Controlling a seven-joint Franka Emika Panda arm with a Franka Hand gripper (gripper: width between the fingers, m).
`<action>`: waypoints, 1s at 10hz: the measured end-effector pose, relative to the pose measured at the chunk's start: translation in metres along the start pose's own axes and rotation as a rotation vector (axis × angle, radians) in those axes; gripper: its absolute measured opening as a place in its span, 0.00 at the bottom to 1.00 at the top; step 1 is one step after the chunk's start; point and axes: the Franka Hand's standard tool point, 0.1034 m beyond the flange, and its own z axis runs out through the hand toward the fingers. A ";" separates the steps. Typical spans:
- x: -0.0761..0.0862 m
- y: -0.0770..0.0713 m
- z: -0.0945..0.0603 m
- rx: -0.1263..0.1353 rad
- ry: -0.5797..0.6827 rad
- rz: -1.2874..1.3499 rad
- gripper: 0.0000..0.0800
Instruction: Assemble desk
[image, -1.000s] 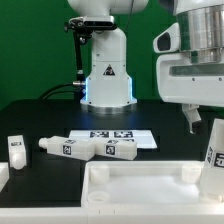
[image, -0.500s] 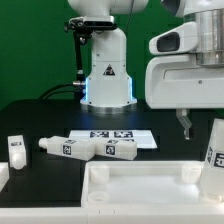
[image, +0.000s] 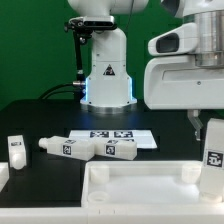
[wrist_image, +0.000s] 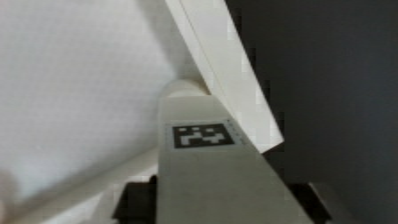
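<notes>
The white tabletop panel (image: 140, 182) lies flat at the front of the exterior view; it also fills much of the wrist view (wrist_image: 89, 90). My gripper (image: 207, 128) is at the exterior view's right, shut on a white tagged leg (image: 212, 158). The leg stands upright at the panel's right end. In the wrist view the leg (wrist_image: 205, 150) runs out from between my dark fingers (wrist_image: 139, 200) to the panel's edge. Two loose legs (image: 65, 147) (image: 120, 148) lie on the black table. A third leg (image: 15, 150) lies at the left.
The marker board (image: 112, 134) lies flat behind the two lying legs. The white robot base (image: 107, 75) stands at the back centre, with a cable at its left. A small white piece (image: 4, 172) sits at the left edge.
The held leg has turned in place at the panel's right end. The hand turned in place. The loose legs have not moved.
</notes>
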 end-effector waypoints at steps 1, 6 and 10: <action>0.001 0.001 0.000 -0.001 0.000 0.064 0.37; 0.005 0.007 0.002 0.034 -0.039 0.772 0.36; 0.001 -0.003 0.004 0.080 -0.066 1.127 0.36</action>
